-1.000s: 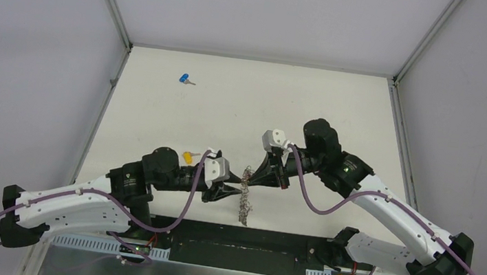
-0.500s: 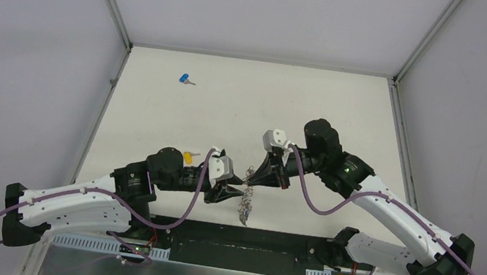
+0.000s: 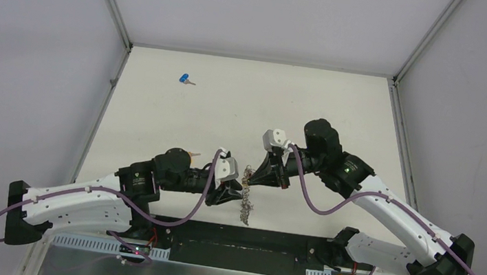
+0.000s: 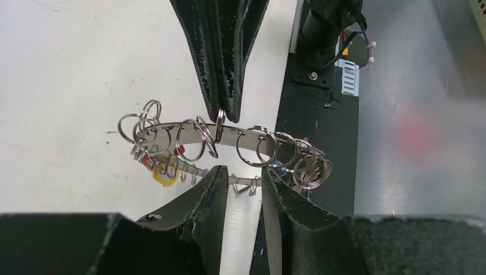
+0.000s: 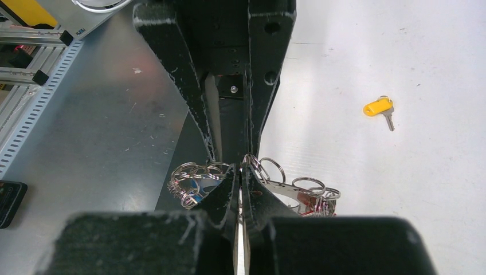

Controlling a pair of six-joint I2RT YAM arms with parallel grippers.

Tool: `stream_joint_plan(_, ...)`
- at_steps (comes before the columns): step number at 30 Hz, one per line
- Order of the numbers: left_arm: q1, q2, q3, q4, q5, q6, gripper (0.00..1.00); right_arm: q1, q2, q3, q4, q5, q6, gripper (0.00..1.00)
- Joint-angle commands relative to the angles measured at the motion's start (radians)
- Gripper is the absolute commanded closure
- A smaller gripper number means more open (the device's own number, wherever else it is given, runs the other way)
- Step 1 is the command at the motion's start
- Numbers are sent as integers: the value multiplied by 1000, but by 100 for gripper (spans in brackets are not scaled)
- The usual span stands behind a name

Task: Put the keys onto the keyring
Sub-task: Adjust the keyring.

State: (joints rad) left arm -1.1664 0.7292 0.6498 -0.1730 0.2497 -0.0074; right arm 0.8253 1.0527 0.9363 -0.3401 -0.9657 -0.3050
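Right gripper (image 5: 240, 175) closed, pinching a small ring on the band of the keyring (image 4: 226, 137); small rings and keys hang off the band on both sides of the tips. Left gripper (image 4: 243, 179) faces it tip to tip, jaws apart, just short of the band, nothing clamped. Yellow key (image 5: 379, 107) lies flat on the surface (image 3: 244, 103), near the left gripper's wrist. Blue key (image 3: 184, 78) lies well apart, far beyond the left gripper.

Both arms reach inward, tips nearly meeting. The left gripper (image 4: 243, 175) has its fingers slightly apart. The right gripper (image 5: 239, 172) has its fingers pressed together.
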Motion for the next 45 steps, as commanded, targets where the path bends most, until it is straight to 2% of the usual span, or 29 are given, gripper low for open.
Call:
stream_joint_plan(1,-9,17,41,42,41,-3,70,3,-26,15,72,-15,1,100)
stream_joint_plan(9,-10,-35,41,59,2,24,68,3,-28,9,72,-14,3,100)
stream_joint_plan(18,-9,-90,61,5,-16,45,67,3,-24,10,72,-16,4,100)
stream_joint_plan(27,-9,-44,80,38,6,24,67,3,-19,10,81,-17,10,100)
stream_joint_plan(40,-9,-12,64,73,-47,10,56,3,-25,8,81,-14,14,100)
stream_joint_plan(45,-9,-15,56,104,-77,10,54,3,-22,7,84,-18,17,100)
